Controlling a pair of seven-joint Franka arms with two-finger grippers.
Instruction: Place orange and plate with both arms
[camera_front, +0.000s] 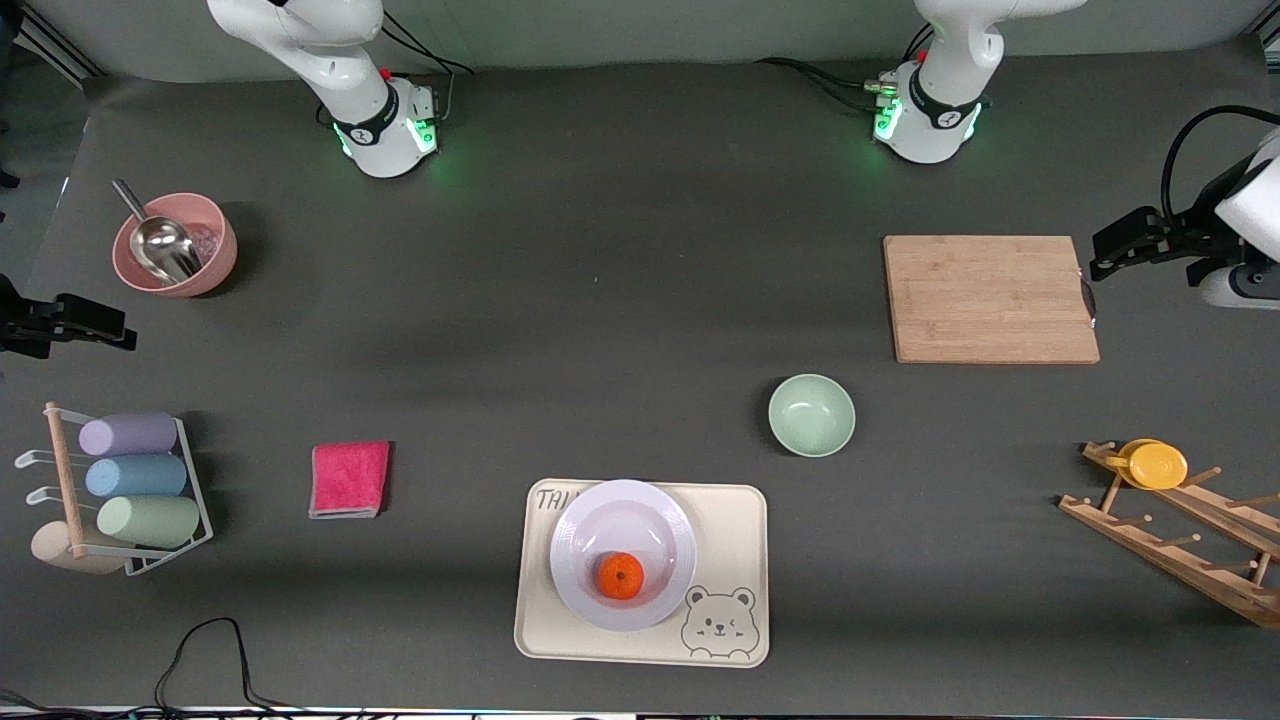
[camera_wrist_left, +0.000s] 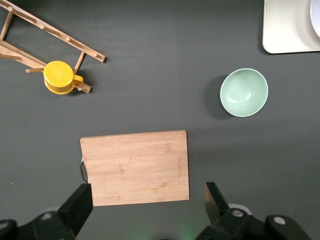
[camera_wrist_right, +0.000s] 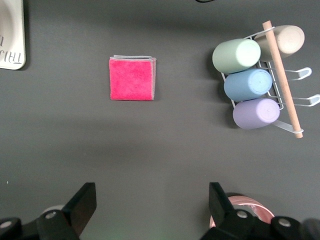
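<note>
In the front view alone, the orange sits on the plate

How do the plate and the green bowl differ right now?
The plate is white, wide and shallow; the green bowl is pale green, smaller and deeper. The plate sits on the bear-printed tray; the green bowl stands on the bare table. The plate holds the orange; the green bowl is empty. Both are round and upright.

High front camera overlooks everything; both wrist cameras face straight down at the table.
</note>
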